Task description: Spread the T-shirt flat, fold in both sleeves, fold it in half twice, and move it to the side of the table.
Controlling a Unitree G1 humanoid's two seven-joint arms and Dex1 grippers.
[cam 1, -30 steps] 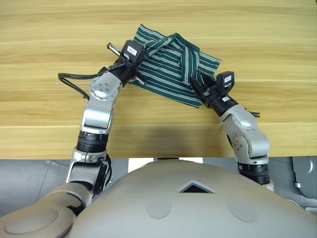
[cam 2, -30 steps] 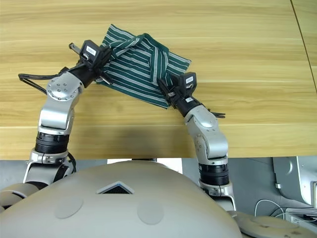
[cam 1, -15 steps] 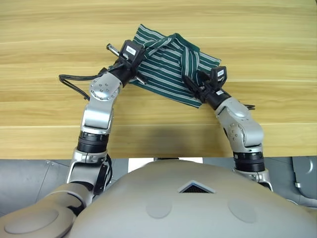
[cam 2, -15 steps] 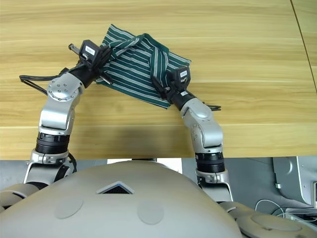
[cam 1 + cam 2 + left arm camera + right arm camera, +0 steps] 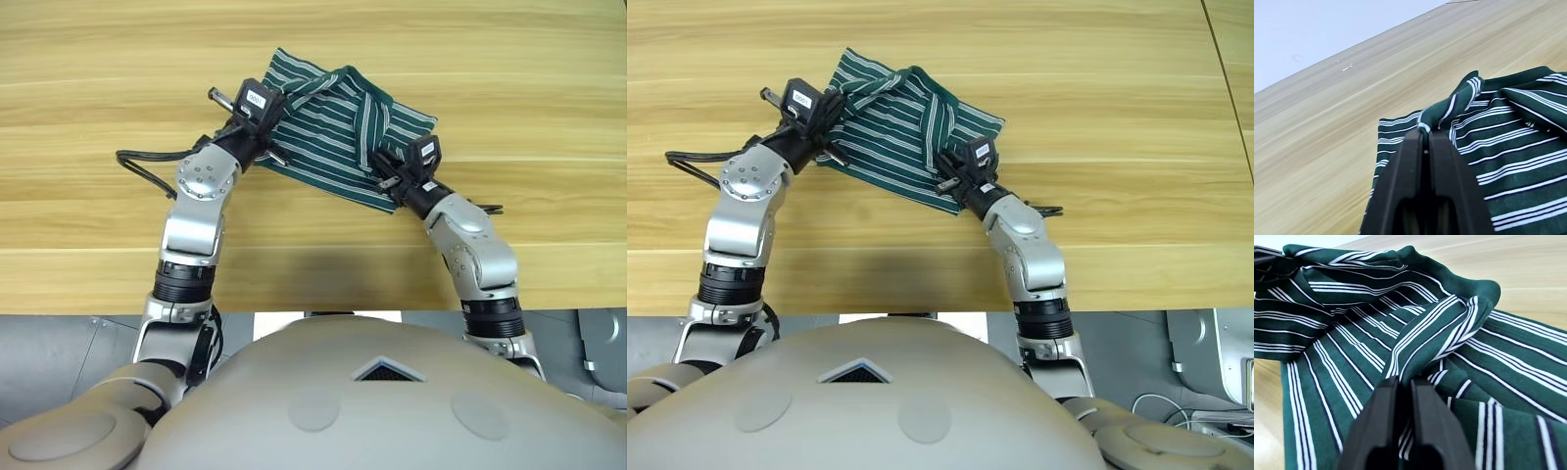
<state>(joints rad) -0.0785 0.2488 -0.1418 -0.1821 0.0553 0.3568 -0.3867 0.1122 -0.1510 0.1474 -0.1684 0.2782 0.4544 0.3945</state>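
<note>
The left hand [image 5: 1425, 133] was clamped on a striped green T-shirt [image 5: 328, 147] fold; the right hand [image 5: 1403, 382] was closing on another, low over the tabletop [image 5: 509, 69].

We saw a light wooden table [image 5: 509, 88] with long plank grain. On it lay a dark green, white-striped T-shirt [image 5: 323, 137], partly folded and rumpled, its near edge flat on the wood.
</note>
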